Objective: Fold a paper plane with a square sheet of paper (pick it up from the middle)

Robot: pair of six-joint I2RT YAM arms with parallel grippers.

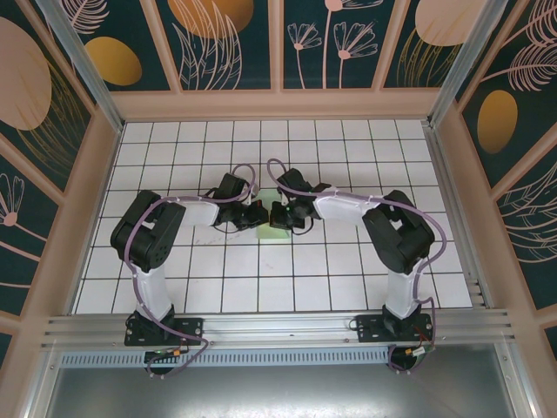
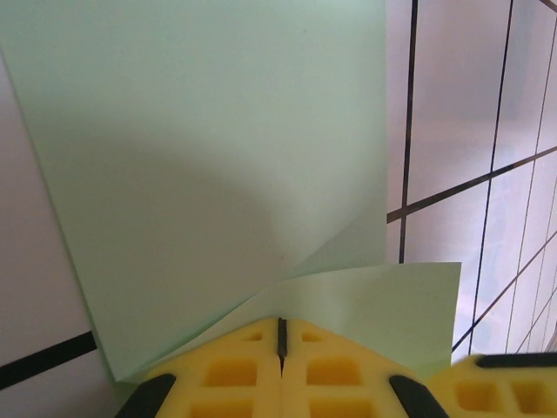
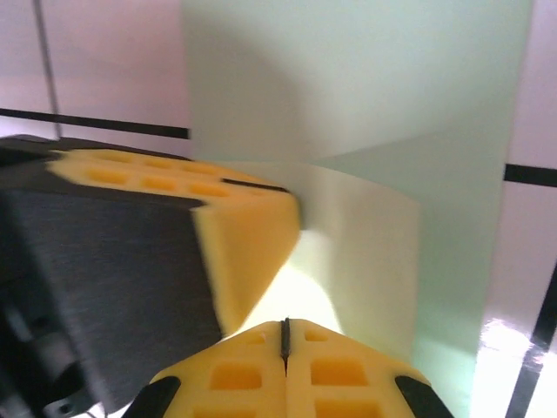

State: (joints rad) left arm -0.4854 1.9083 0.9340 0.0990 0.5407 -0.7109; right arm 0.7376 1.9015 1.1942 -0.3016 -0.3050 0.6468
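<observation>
Clamped shut at bottom centre, left gripper (image 2: 281, 335) and right gripper (image 3: 285, 335) both appear to press on 1 folded-over flap of the square sheet of paper (image 2: 209, 174), for folding.

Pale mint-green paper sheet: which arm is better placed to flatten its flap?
Likely left: the left gripper meets the flap of the pale mint-green paper sheet mid-edge; the right gripper sits at its end.

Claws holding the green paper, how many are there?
2. The left claw presses on the green paper from the left, the right claw from the right, close together. None seems hidden.
</observation>
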